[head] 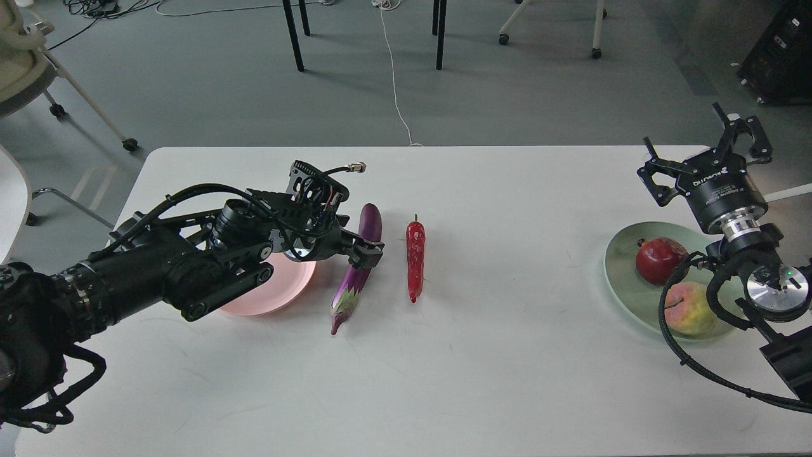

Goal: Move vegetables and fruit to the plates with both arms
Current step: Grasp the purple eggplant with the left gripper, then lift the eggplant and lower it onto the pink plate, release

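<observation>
**Both fruits plated, both vegetables lying on the table**

Broadly, the white table (495, 368) is carrying everything, and the two black arms are reaching in over it from opposite edges. The left arm (158, 266) is stretching across the pale pink plate (279, 298), hiding most of it; only the near and right rim are showing beneath the wrist. Its pincer, the left gripper (368, 249), is sitting against the middle of the purple eggplant (358, 263), but the fingers are reading as one dark block, so I cannot tell whether they are parted or clamping.

The eggplant is lying lengthwise right at that pincer, its rounded end pointing away and its green-white calyx toward the near edge. Just beyond the pincer's tip, on the eggplant's far side, the red chili pepper (415, 257) is lying parallel and apart from it, green stem pointing away.

The right arm (755, 266) is rising over the pale green plate (625, 279). Its pincer, the right gripper (707, 152), is hanging above and behind that plate with its claw fingers spread wide, gripping nothing. Below it, on the plate, the dark red pomegranate (660, 260) is resting, and closer to the near edge sits the yellow-green apple-like fruit (688, 309).
</observation>
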